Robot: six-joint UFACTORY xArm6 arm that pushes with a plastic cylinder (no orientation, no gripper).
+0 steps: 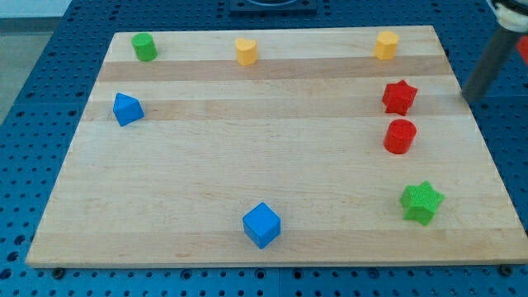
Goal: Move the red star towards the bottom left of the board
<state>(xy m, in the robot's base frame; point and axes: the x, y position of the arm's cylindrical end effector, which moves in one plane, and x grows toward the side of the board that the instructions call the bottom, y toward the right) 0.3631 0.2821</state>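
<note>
The red star point(399, 96) lies near the right edge of the wooden board point(247, 173), in its upper half. A red cylinder point(400, 136) sits just below it. My rod comes in from the view's top right; my tip point(470, 96) rests at the board's right edge, level with the red star and well to its right, apart from it.
A green cylinder point(144, 47) is at top left, a yellow heart-like block point(246, 51) at top middle, a yellow block point(385, 44) at top right. A blue block point(126, 109) lies at the left, a blue cube point(261, 225) at bottom middle, a green star point(421, 202) at bottom right.
</note>
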